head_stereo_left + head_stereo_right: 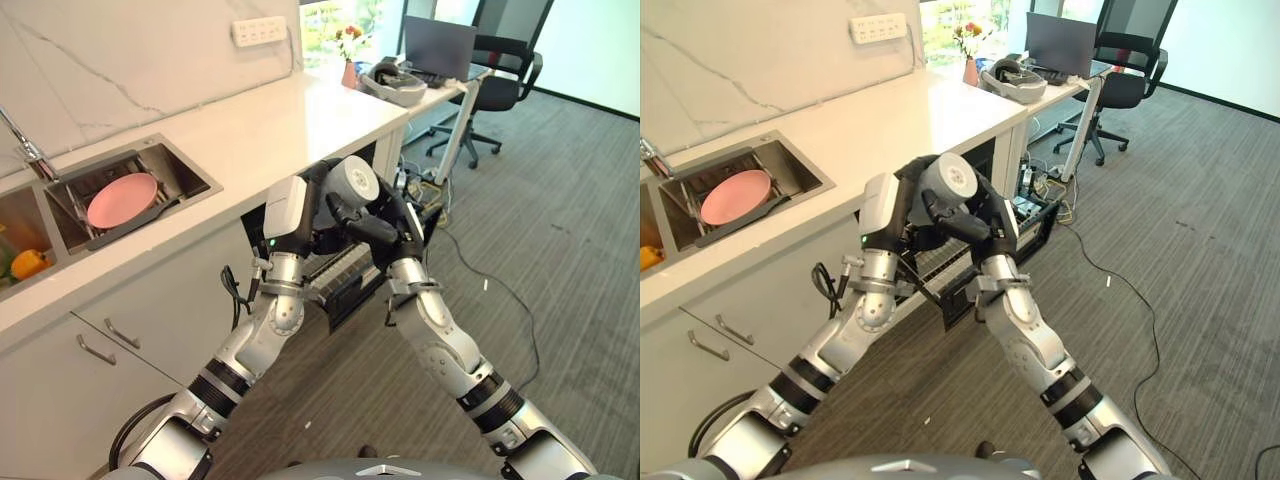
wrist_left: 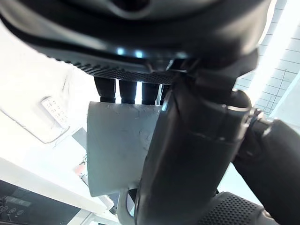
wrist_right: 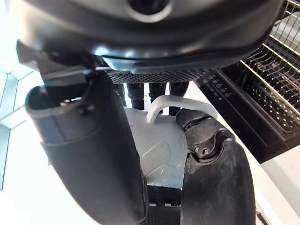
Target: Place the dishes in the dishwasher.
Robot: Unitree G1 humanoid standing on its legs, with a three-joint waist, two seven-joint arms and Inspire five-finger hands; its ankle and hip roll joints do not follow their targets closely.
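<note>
A grey mug (image 1: 355,182) hangs between my two hands above the pulled-out dishwasher rack (image 1: 340,268). My left hand (image 1: 316,198) grips it from the counter side, with fingers (image 2: 127,91) behind the mug (image 2: 117,145) and the thumb across its front. My right hand (image 1: 385,228) wraps it from the other side; in the right wrist view its fingers (image 3: 133,93) sit behind the mug (image 3: 159,150), close to the white handle (image 3: 164,101). A pink plate (image 1: 122,198) lies in the sink (image 1: 190,170).
The white counter (image 1: 270,120) runs along the left, with cabinet drawers (image 1: 110,340) below it. An orange item (image 1: 28,263) lies in the other basin. A desk with a laptop (image 1: 438,45), an office chair (image 1: 500,85) and floor cables (image 1: 470,265) stand beyond the dishwasher.
</note>
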